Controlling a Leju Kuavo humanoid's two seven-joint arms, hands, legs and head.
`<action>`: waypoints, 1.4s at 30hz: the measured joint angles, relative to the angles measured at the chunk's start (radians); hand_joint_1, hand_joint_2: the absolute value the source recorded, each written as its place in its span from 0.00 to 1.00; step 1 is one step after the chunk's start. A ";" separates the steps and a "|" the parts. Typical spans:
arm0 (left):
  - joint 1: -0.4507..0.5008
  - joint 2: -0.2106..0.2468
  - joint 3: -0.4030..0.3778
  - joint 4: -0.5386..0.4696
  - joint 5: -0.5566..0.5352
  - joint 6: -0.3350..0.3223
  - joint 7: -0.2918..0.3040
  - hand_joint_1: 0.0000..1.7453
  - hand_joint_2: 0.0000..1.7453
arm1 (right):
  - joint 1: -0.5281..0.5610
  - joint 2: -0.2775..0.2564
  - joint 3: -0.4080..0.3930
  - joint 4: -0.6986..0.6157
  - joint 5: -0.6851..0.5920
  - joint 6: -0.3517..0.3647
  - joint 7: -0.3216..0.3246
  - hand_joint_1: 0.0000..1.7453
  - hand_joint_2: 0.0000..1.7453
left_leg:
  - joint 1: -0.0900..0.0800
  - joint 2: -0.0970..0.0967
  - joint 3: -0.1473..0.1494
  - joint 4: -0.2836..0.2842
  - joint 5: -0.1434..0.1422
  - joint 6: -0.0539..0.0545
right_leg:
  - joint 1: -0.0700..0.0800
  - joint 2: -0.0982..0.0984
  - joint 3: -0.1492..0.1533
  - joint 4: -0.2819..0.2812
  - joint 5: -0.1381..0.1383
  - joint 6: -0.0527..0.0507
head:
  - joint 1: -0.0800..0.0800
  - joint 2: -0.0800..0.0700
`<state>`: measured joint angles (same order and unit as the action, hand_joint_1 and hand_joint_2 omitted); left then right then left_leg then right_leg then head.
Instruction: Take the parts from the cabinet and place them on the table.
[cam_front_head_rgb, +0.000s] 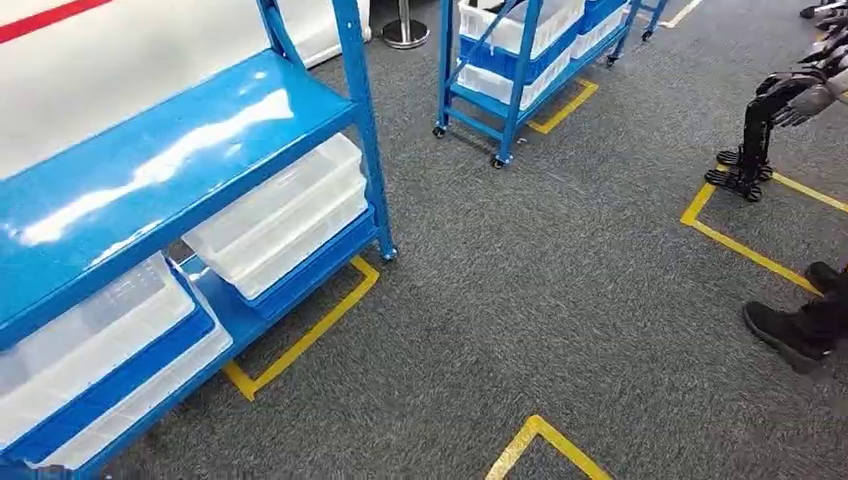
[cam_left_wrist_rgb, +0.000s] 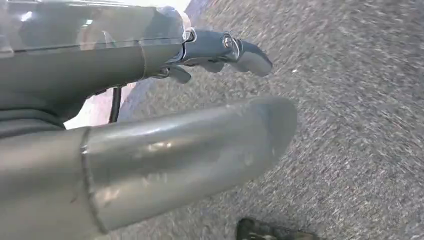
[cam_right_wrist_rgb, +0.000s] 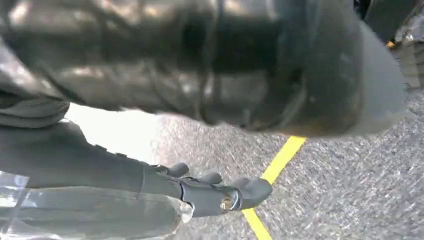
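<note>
Above grey, nubby carpet (cam_left_wrist_rgb: 360, 125), the left hand (cam_left_wrist_rgb: 165, 145) hangs with its thick smooth grey thumb stretched out and its darker fingers (cam_left_wrist_rgb: 220, 50) nearly straight and apart, holding nothing. The right hand (cam_right_wrist_rgb: 210, 80) likewise hangs over the carpet and a yellow tape line (cam_right_wrist_rgb: 280, 165), fingers (cam_right_wrist_rgb: 215, 192) extended, nothing in them. At the left in the head view stands the blue metal cabinet (cam_front_head_rgb: 180, 150), glossy shelves holding clear plastic bins (cam_front_head_rgb: 285, 215) on the lower level; whether parts lie inside cannot be told. Farther off, a wheeled blue rack (cam_front_head_rgb: 520, 70) carries more bins. At the right edge is a person's black shoe (cam_front_head_rgb: 785, 330).
</note>
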<state>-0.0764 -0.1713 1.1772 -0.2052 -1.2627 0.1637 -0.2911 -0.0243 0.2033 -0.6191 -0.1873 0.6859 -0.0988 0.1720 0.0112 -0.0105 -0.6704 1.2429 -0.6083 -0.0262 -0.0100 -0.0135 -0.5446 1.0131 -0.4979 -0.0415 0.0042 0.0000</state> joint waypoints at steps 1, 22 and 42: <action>0.000 0.000 0.000 0.000 0.000 0.000 0.000 0.00 0.00 | 0.000 0.000 0.000 0.000 0.000 0.000 0.000 0.00 0.00 | 0.001 0.002 -0.028 0.062 -0.019 -0.004 | 0.001 -0.015 0.000 0.000 -0.001 0.000 | 0.000 0.000; -0.001 -0.011 0.009 0.000 0.047 0.019 -0.004 0.00 0.00 | 0.004 -0.006 0.000 0.000 -0.002 0.004 0.000 0.00 0.00 | -0.003 -0.087 0.122 -0.238 0.135 0.039 | -0.012 0.102 -0.019 0.043 -0.004 0.044 | 0.002 0.000; 0.011 -0.018 0.047 0.000 0.044 0.024 -0.021 0.00 0.00 | -0.002 0.003 -0.010 0.000 -0.006 -0.007 -0.003 0.00 0.00 | -0.006 0.042 0.133 -0.256 0.143 0.047 | 0.005 -0.104 0.019 0.014 -0.023 0.041 | -0.003 0.000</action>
<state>-0.0652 -0.1888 1.2242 -0.2056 -1.2188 0.1881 -0.3124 -0.0261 0.2060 -0.6291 -0.1877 0.6794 -0.1057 0.1694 0.0053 0.0319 -0.5376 0.9868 -0.4650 0.0206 -0.0047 -0.1174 -0.5261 1.0268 -0.5204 -0.0001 0.0008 0.0000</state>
